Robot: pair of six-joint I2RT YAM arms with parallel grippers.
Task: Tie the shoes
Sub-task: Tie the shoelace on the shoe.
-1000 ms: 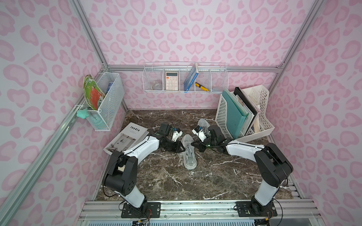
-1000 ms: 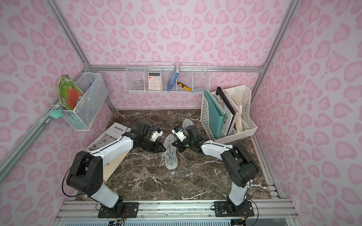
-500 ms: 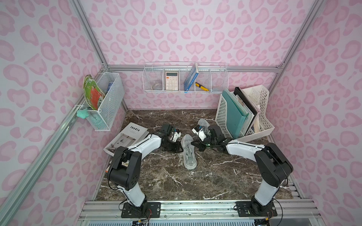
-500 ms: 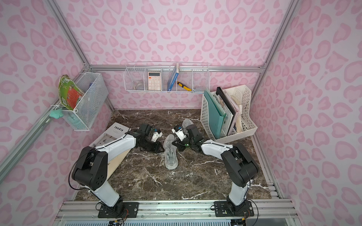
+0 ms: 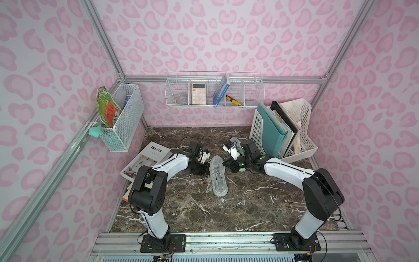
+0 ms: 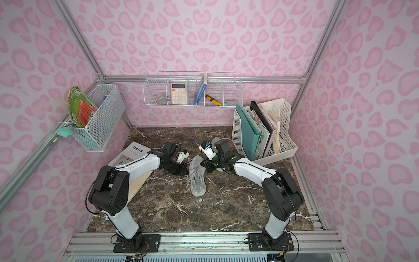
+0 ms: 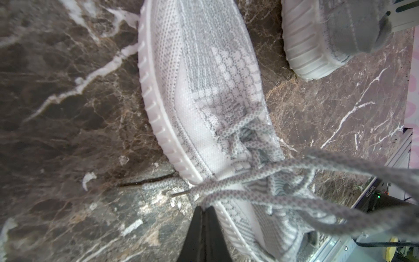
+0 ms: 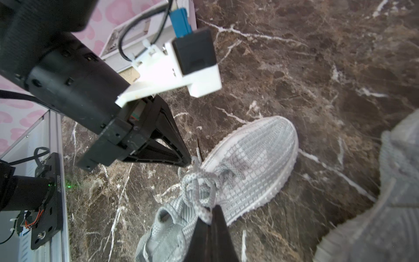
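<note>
Pink spotted walls (image 5: 226, 34) enclose a dark marble table (image 5: 249, 204) where two arms meet over a sneaker.
A grey shoe (image 5: 218, 179) lies mid-table, heel toward the robot's base. The second shoe (image 7: 317, 38) sits just beyond it, partly hidden by the right arm. The left gripper (image 7: 205, 212) is at the grey shoe's side, jaws pressed together on the laces (image 7: 249, 179). The right gripper (image 8: 210, 215), on the opposite side, is likewise clamped on a strand of them.

Left arm (image 5: 172, 164) reaching low toward centre | left gripper (image 7: 204, 209) pinched tight on a lace (image 7: 249, 174) | right arm (image 5: 288, 173) mirrored, low | right gripper (image 8: 209, 213) clamped on a lace loop (image 8: 199, 175)
</note>
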